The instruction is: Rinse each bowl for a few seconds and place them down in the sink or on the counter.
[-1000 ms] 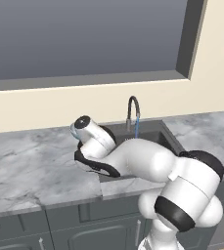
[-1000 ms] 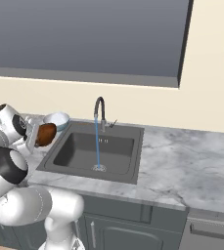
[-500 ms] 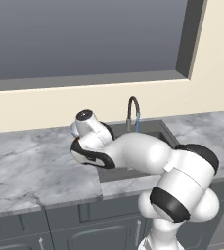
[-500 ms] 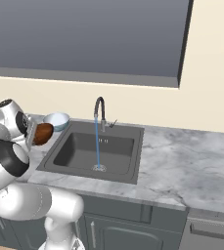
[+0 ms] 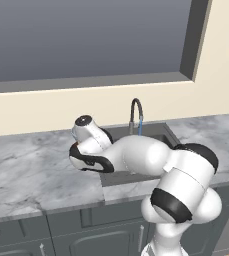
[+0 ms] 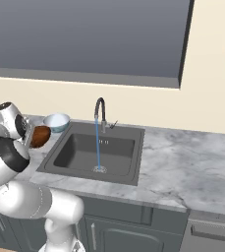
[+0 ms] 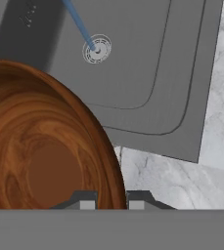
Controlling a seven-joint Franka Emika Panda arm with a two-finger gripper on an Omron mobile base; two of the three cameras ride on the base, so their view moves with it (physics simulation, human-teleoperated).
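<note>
My gripper is shut on the rim of the dark reddish-brown wooden bowl, one finger inside and one outside. In the right base view this bowl hangs tilted on its side at the gripper, over the counter just left of the sink. The pale blue-white bowl stands upright on the counter at the sink's far left corner. Water runs from the faucet onto the drain. In the left base view the arm's wrist covers the gripper.
The dark gooseneck faucet stands behind the basin. Marbled counter stretches to both sides, with dark cabinet fronts below. A long window sill runs along the wall behind.
The hand with the wooden bowl has drifted slightly left, away from the basin. The water keeps running and the pale bowl has stayed put.
</note>
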